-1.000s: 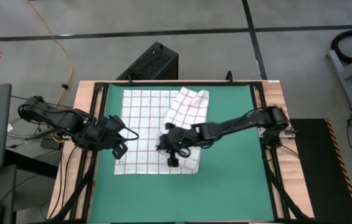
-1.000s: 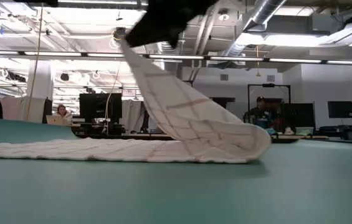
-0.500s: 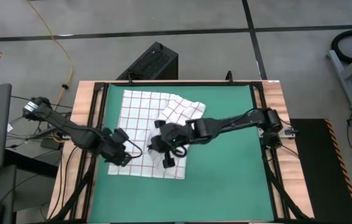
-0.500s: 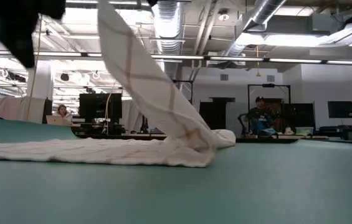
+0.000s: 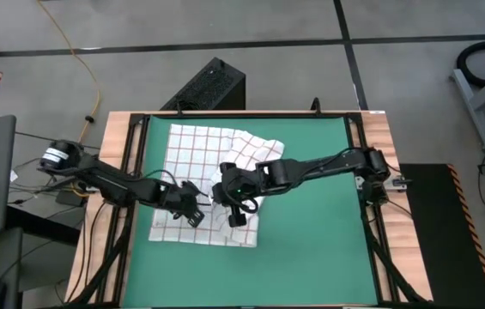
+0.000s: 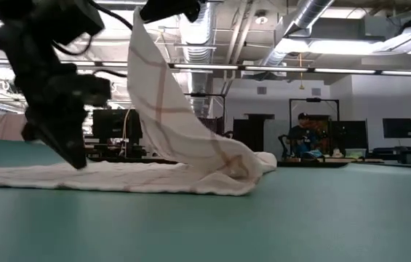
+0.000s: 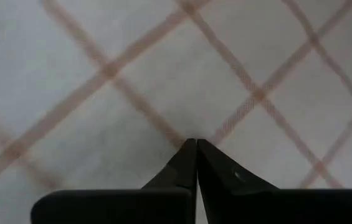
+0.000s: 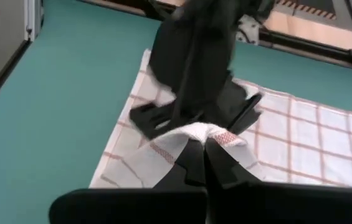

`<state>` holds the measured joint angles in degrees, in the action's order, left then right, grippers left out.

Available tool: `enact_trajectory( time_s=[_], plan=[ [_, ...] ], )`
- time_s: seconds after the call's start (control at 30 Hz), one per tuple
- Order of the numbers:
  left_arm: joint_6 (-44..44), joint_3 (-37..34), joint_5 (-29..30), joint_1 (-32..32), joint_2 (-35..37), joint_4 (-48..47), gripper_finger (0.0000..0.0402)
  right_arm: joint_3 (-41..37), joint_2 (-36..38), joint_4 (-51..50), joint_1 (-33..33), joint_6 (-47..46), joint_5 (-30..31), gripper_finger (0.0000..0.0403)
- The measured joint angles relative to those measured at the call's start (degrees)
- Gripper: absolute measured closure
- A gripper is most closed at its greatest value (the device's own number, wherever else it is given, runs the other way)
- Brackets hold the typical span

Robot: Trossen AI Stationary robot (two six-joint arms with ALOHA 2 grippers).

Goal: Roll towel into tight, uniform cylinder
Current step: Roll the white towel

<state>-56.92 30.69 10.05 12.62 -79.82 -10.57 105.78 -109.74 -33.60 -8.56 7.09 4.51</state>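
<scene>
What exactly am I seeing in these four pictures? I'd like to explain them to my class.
Two dark robot arms work at a table covered by a green mat. One camera looks straight down, one sits level with the tabletop, and one rides on each wrist. On the mat lies a white checked towel. The right tool is shut on a fold of the towel and lifts it, as the level view shows. The left tool is shut, its tip pointing down at the flat cloth; whether it touches is unclear.
</scene>
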Motion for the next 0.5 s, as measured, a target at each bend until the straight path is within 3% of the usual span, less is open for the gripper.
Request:
enact_trajectory(
  time_s=[0.3,0.5],
  plan=[
    [7.8,9.3,-6.2,-3.4,-17.6,12.8,0.0401,0.0,4.5,-4.5,-0.3,-0.8,3.3,0.0402],
    [8.7,17.7,-6.8,-5.0,-16.5,1.0,0.0401,0.0,6.0,-11.1,-0.6,-2.6,4.6,0.0402]
  ],
)
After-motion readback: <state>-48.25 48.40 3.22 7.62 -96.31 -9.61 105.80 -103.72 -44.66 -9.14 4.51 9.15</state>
